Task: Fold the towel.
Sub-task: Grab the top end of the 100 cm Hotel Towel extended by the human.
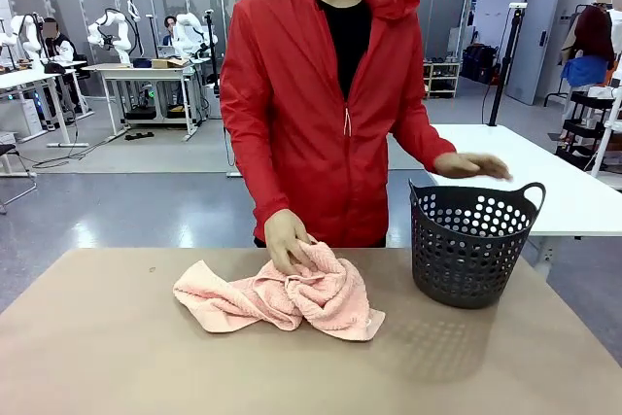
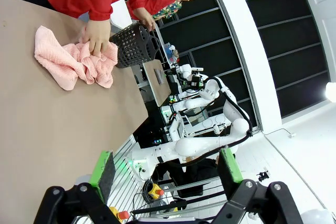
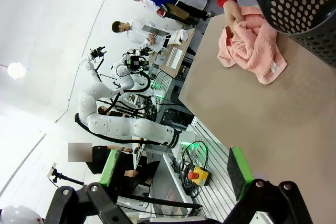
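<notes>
The salmon-pink towel (image 1: 282, 300) lies crumpled in a heap on the brown table (image 1: 117, 357), near its far edge. A person in a red jacket presses one hand (image 1: 286, 240) onto the heap. The left wrist view has the towel (image 2: 71, 61) at upper left under that hand. In the right wrist view the towel (image 3: 253, 51) sits beside the basket. My left gripper (image 2: 165, 169) is open and far from the towel, with nothing between its green pads. My right gripper (image 3: 176, 167) is open too, empty and well back from the cloth.
A dark grey perforated basket (image 1: 471, 240) stands upright on the table to the right of the towel. The person's other hand (image 1: 473, 164) is in the air just above it.
</notes>
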`<action>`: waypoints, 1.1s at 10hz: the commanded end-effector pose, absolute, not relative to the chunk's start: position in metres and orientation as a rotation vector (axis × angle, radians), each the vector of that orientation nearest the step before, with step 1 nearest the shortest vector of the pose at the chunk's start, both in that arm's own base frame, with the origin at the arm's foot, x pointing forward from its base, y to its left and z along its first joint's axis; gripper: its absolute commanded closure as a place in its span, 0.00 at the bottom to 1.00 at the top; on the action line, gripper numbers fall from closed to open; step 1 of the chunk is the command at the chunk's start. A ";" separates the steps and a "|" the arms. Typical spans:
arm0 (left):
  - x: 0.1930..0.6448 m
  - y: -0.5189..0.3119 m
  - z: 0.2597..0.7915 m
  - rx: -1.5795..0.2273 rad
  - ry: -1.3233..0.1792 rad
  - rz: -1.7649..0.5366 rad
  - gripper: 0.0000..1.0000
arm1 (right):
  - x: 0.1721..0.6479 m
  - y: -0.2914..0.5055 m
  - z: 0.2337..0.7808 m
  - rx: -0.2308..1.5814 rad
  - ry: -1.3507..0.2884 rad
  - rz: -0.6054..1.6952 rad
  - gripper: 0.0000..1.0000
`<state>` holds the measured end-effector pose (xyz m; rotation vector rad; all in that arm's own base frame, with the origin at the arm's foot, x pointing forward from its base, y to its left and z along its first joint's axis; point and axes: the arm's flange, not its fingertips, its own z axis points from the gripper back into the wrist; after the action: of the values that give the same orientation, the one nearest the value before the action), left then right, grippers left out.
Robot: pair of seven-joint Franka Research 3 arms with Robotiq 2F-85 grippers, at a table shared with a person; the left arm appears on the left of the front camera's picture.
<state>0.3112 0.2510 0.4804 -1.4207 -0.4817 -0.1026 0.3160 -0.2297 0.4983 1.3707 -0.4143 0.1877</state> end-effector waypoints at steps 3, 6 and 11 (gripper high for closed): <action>0.311 0.252 0.480 -1.433 -0.485 -0.112 0.00 | 0.316 -0.230 0.498 1.384 -0.424 0.198 0.00; 0.311 0.252 0.480 -1.433 -0.485 -0.112 0.00 | 0.316 -0.230 0.498 1.384 -0.424 0.198 0.00; 0.311 0.252 0.480 -1.433 -0.485 -0.112 0.00 | 0.316 -0.230 0.498 1.384 -0.424 0.198 0.00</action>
<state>0.3113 0.2509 0.4804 -1.4207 -0.4815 -0.1028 0.3160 -0.2297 0.4983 1.3707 -0.4142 0.1877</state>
